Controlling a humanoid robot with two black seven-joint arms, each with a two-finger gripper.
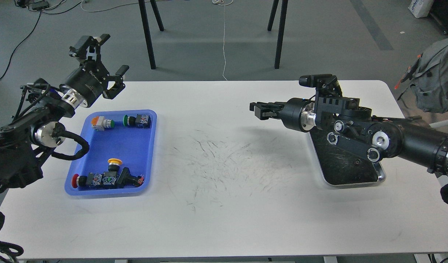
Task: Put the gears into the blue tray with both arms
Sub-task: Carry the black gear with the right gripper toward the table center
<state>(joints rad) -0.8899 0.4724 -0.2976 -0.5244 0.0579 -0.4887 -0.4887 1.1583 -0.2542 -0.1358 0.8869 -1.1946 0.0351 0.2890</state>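
Your left jaws (107, 54) stand wide apart and grip nothing, raised above the far left edge of the white tabletop (224, 175). Just below and toward you from those jaws sits the shallow rectangular blue plastic tray (145, 153) with its raised rim. Inside it lie several push-button switches: an orange-capped switch (99, 122) and a green-capped switch (137, 120) along the far wall, a yellow-capped switch (114, 164) and a red-capped switch (86, 180) near the closest wall. No gear can be made out in that tray.

Your right jaws (258, 109) point leftward over the tabletop, closed together, seen dark and nearly end-on, so you cannot tell whether anything is between them. Behind and beneath that right arm (392, 138) rests a silver metal tray (355, 171) with a dark inside, partly hidden by the arm. One tiny black gear (356, 161) seems to lie on its dark floor, though it is too small to be sure. Faint scuff marks cover the tabletop between the two sets of jaws.
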